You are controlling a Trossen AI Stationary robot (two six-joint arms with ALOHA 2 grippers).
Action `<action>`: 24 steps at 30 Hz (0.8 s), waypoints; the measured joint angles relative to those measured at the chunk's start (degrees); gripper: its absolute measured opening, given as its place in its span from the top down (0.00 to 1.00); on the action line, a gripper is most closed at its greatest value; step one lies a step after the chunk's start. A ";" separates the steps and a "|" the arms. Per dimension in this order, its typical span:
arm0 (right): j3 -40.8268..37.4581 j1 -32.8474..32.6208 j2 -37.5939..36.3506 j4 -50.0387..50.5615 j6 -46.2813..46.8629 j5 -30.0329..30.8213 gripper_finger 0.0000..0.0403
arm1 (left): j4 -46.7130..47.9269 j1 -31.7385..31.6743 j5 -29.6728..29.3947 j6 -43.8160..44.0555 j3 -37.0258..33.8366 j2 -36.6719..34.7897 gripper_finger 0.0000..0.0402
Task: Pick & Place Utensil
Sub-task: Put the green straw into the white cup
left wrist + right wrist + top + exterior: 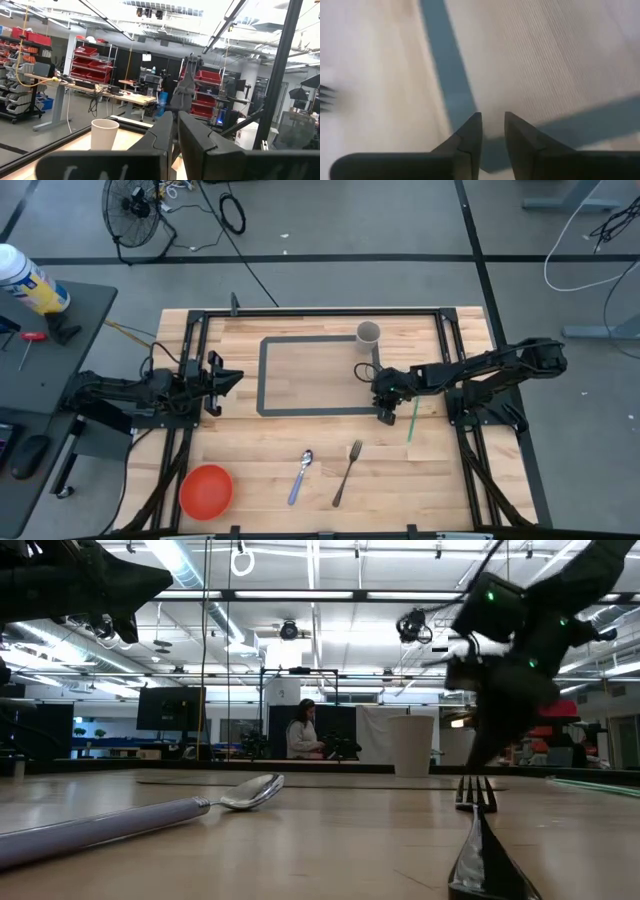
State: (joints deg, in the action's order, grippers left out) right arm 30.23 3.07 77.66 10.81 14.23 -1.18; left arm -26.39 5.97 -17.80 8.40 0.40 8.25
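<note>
Over the taped rectangle's (268,376) near-right corner, right gripper (383,408) hangs with fingers narrow, nearly closed, holding nothing. Nothing picked yet: fork (346,473) and spoon (302,475) both lie flat on the table (440,490) nearer the front edge, side by side but apart, fork closer to the gripper. Cup (368,333) stands at the rectangle's far-right corner, likely the drop target. Whole pick and place remains. Left gripper (222,381) waits at the left side, fingers narrow, empty. Red bowl (206,490) front-left and green stick (412,420) beside the right gripper; neither blocks the fork.
</note>
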 joint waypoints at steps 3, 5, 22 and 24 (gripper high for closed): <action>3.85 0.00 -1.46 7.39 -1.27 -0.15 0.79 | 0.01 0.00 0.00 0.21 0.00 0.00 0.92; 6.62 0.00 -2.64 14.33 -1.11 0.41 0.79 | 0.02 -0.01 0.00 0.22 0.00 0.00 0.92; 6.74 -5.65 -8.28 46.96 46.89 -4.46 0.75 | 0.08 -0.02 -0.17 -0.08 0.01 0.00 0.92; 5.09 -5.05 -8.33 47.41 48.99 -3.31 0.70 | 0.13 0.00 -0.17 -0.07 0.02 0.00 0.92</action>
State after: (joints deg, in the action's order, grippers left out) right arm 35.32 -1.98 69.34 58.22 63.22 -4.49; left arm -26.26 5.98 -17.98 8.34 0.43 8.25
